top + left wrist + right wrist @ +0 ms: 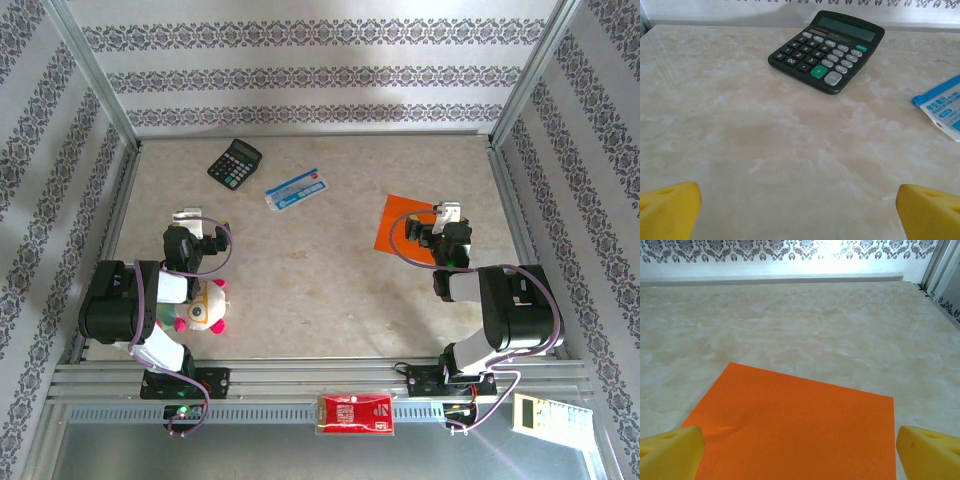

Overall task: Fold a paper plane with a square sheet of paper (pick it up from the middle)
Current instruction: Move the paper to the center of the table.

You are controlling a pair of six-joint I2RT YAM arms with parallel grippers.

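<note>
While the square sheet of paper (795, 425) lies flat (unfolded), the right hand (800, 450) and left hand (800, 207) gape wide.

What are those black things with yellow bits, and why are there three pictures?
Those are two robot arms bolted to a table. One picture looks down from above. The other two come from cameras on the arms' wrists, so the yellow fingers at the bottom are each arm's own. On the table lie a calculator, a blue-and-white packet, a plush toy and a square sheet of orange paper. A red packet sits on the front rail. The left gripper and the right gripper are both open and hold nothing; the right one is over the paper.
</note>
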